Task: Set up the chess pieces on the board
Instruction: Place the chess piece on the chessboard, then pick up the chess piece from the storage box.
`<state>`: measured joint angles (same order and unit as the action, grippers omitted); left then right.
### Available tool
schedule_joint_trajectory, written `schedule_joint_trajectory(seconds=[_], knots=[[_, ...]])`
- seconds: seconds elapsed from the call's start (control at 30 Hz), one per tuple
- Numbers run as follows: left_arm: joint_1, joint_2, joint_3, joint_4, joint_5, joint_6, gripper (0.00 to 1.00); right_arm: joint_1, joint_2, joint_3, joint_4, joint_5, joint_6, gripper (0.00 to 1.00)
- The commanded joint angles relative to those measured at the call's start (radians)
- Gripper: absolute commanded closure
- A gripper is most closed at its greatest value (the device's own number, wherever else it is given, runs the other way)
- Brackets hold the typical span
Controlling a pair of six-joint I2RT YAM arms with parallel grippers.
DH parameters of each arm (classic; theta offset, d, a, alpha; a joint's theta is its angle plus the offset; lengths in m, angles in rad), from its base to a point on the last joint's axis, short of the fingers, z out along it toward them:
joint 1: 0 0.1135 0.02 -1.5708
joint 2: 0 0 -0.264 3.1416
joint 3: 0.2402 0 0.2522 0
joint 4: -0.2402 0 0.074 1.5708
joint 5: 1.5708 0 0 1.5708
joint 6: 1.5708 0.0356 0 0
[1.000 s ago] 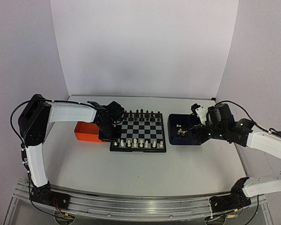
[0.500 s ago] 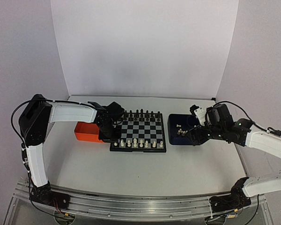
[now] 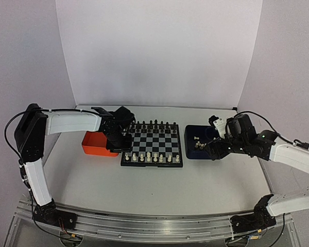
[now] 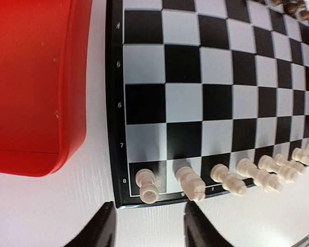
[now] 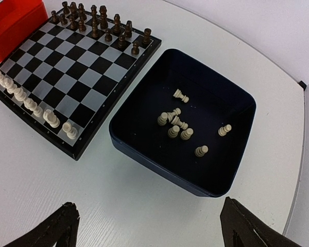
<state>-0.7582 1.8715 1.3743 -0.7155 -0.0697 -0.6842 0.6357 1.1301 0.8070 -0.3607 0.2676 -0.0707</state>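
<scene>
The left gripper [image 4: 150,208] hovers over the table [image 3: 159,190] just off the 7 o'clock corner of the board [image 3: 153,143]. Its fingers are partly spread and hold nothing. The right gripper [image 5: 148,203] hangs above bare table by the near side of the blue tray [image 5: 144,149]. Its fingers are spread very wide and are also empty.

A row of cream-white chess pieces [image 4: 191,183] stands along the board's 6 o'clock edge, one to a square, with the corner piece right in front of the left gripper. The middle ranks of the board are bare.

The orange tray [image 3: 94,145] sits at the board's 9 o'clock, just beside its border, and the blue tray sits at its 3 o'clock, close alongside. Several more white chess pieces lie loose on the blue tray's floor. Most are bunched near the middle, and some of these seem tipped over. One stands apart toward 3 o'clock.

Farthest off, the black pieces [image 5: 98,23] line the board's 12 o'clock edge.
</scene>
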Motion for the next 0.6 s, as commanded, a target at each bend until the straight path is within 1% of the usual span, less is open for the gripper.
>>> schedule_joint_trajectory(seconds=[0.0,0.1,0.13,0.17,0.23,0.33,0.4,0.5,0.57], knots=[[0.005,-0.193,0.096,-0.018,-0.068,0.01,0.37,0.001,-0.013,0.04,0.0,0.012,0.05,0.06],[0.005,-0.287,0.098,0.049,-0.092,0.049,0.09,0.001,0.0,0.061,-0.001,0.006,0.058,0.06],[0.005,-0.316,0.094,0.084,-0.099,0.065,0.03,0.002,0.007,0.072,-0.002,0.009,0.061,0.05],[0.005,-0.336,0.094,0.108,-0.11,0.083,0.01,0.002,0.016,0.082,-0.003,0.013,0.063,0.05],[0.005,-0.36,0.105,0.141,-0.146,0.097,0.0,0.0,0.043,0.109,-0.004,0.027,0.063,0.04],[0.006,-0.359,0.118,0.189,-0.208,0.123,0.0,-0.003,0.111,0.17,-0.025,0.062,0.1,0.04],[0.018,-0.343,0.118,0.237,-0.222,0.148,0.0,-0.007,0.165,0.21,-0.036,0.1,0.129,0.05],[0.072,-0.28,0.148,0.287,-0.191,0.183,0.0,-0.021,0.263,0.259,-0.041,0.143,0.223,0.05],[0.126,-0.213,0.209,0.287,-0.153,0.19,0.0,-0.041,0.321,0.31,-0.07,0.141,0.277,0.05]])
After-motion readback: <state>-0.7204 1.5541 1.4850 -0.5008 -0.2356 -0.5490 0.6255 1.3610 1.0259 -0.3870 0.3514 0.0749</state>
